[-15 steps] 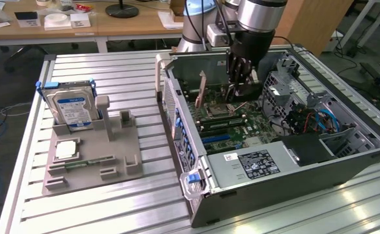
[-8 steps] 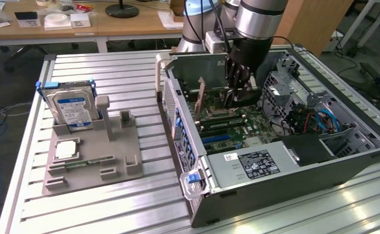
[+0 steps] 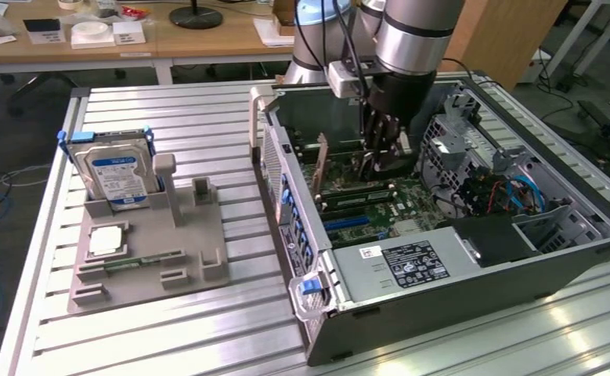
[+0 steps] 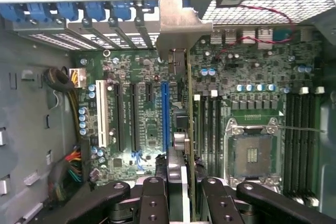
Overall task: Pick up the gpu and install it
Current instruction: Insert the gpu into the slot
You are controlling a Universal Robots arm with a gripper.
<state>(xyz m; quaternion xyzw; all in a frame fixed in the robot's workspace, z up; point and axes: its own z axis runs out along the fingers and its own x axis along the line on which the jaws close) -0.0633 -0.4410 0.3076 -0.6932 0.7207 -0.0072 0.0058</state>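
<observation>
Gpu (image 4: 181, 129), a thin green circuit card with a silver end bracket, stands edge-on and upright inside the open black computer case (image 3: 472, 305). It is clamped between the 2 fingers of the black gripper (image 4: 181, 186), which are closed onto it. It hangs over the green motherboard (image 4: 142, 66), just beside the long blue slot (image 4: 165, 114). Pick-up is judged done. Seating cannot be confirmed, and the grip is not yet released. Grey parts holder (image 3: 138, 266), well apart, carries 1 silver hard drive (image 3: 114, 176).

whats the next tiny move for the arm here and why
Probably ease straight down slowly: the claw is shut on the gpu, which hangs edge-on over the motherboard, parallel to and close beside the long blue slot, seemingly not seated yet.
</observation>
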